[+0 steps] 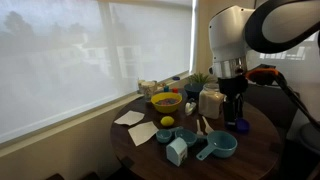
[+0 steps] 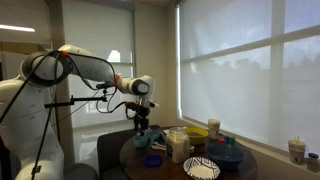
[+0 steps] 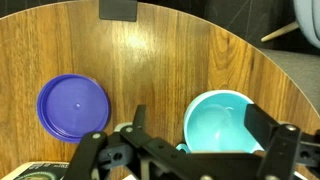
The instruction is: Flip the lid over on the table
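Note:
The dark blue round lid (image 3: 73,105) lies flat on the brown wooden table (image 3: 150,50), at the left of the wrist view. In an exterior view it shows as a dark blue patch (image 1: 240,126) below the gripper. My gripper (image 3: 200,115) is open and empty. It hangs above the table with a light teal cup (image 3: 222,125) between its fingers in the wrist view, and the lid lies to the left of the left finger. The gripper also shows in both exterior views (image 1: 235,105) (image 2: 141,125).
On the table (image 1: 250,160) stand a yellow bowl (image 1: 166,101), a yellow fruit (image 1: 167,121), a pale blue block (image 1: 177,150), teal handled cups (image 1: 220,147), white napkins (image 1: 130,118) and a white container (image 1: 210,102). A window with a blind is behind.

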Tool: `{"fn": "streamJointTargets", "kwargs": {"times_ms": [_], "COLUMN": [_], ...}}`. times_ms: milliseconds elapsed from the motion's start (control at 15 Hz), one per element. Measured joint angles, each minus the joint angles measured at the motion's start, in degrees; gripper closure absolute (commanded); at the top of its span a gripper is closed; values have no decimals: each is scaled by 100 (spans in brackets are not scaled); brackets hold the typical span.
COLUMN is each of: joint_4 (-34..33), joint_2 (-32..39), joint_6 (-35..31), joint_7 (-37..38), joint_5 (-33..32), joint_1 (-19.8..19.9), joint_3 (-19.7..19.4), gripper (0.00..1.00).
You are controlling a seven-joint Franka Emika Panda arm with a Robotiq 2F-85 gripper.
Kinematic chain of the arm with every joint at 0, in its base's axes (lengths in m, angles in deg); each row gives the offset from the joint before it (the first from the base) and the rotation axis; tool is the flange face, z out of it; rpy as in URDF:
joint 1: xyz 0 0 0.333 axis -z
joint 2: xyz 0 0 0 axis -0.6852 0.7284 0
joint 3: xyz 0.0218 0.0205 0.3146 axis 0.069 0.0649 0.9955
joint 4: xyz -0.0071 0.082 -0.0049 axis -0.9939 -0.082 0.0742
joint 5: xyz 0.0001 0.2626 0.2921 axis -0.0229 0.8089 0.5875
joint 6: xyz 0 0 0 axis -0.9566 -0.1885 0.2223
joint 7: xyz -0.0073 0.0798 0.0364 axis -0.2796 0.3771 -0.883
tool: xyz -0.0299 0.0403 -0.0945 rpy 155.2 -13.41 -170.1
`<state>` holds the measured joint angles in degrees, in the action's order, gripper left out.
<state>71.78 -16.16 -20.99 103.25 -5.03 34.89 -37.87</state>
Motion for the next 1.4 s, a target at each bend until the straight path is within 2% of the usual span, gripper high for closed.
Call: {"fn": "streamJointTargets", "kwargs": {"times_ms": [600, 1000, 1400], "joint_4": [13, 428, 945], "joint_2": [2, 21, -51], "joint_6": [0, -6, -596], "joint_7": [-6, -125, -433], "joint_5": [-49, -755, -1025], "joint_1": [-1, 79, 167], "joint_3": [-8, -206, -493], "gripper": [0, 0, 0]}}
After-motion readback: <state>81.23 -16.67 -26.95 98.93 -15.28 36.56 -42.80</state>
